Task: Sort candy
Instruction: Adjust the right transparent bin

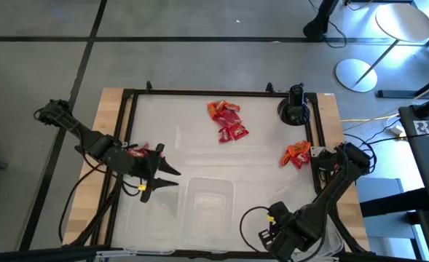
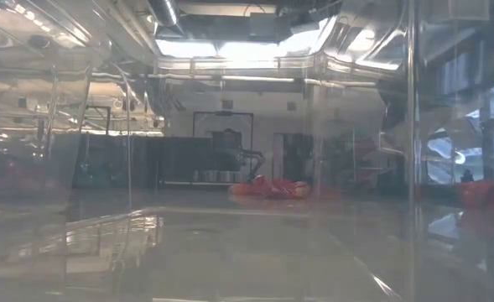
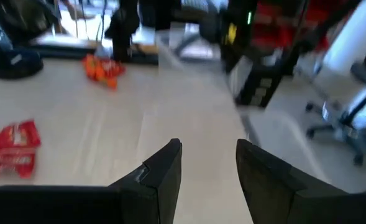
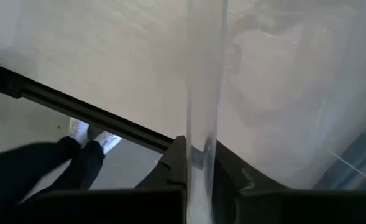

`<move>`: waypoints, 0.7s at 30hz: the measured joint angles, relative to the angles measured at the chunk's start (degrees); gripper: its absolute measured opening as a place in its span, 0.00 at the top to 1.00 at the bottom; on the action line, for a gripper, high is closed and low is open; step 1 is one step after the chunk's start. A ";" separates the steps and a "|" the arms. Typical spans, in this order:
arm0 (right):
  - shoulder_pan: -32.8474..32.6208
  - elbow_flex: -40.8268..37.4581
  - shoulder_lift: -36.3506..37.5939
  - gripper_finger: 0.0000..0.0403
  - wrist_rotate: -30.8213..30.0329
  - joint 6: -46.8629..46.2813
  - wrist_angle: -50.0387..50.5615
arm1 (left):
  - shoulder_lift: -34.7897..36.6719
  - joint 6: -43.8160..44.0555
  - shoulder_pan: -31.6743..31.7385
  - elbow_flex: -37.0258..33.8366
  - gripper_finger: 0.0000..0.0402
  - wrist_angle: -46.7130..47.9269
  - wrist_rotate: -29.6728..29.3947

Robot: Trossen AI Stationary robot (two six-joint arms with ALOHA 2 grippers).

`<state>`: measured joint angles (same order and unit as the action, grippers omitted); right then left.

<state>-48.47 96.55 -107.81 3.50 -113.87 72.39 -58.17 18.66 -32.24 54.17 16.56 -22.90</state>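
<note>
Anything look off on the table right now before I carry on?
Yes. The right gripper is clamped on the wall of a clear bin at the table's near edge, not on candy. The red candy and orange candy lie unsorted on the table.

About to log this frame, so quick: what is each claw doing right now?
Left claw: open, empty, above the table.
Right claw: shut on the clear bin's wall at the table's near edge.
</note>
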 joint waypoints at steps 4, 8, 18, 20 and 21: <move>1.68 0.00 0.00 0.93 -0.75 -1.63 -0.78 | 0.04 -3.88 2.29 0.02 0.64 -3.27 -0.20; 4.53 0.00 0.00 0.95 -5.49 -5.01 -5.19 | 0.04 -7.50 5.15 0.02 0.64 -4.05 -0.20; 12.71 0.09 -0.31 0.95 -11.55 -7.67 -13.00 | 0.04 -7.97 6.66 0.02 0.64 0.87 0.00; 13.48 0.09 -0.31 0.95 -11.62 -7.79 -14.70 | 0.04 -7.29 6.41 0.02 0.64 1.43 -0.07; 13.68 0.09 -0.31 0.95 -11.89 -8.13 -15.52 | 0.04 -7.25 6.23 0.02 0.64 1.24 -0.07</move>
<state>-34.78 96.64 -108.12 -8.39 -122.00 56.87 -58.13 11.41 -26.01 54.19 17.80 -22.96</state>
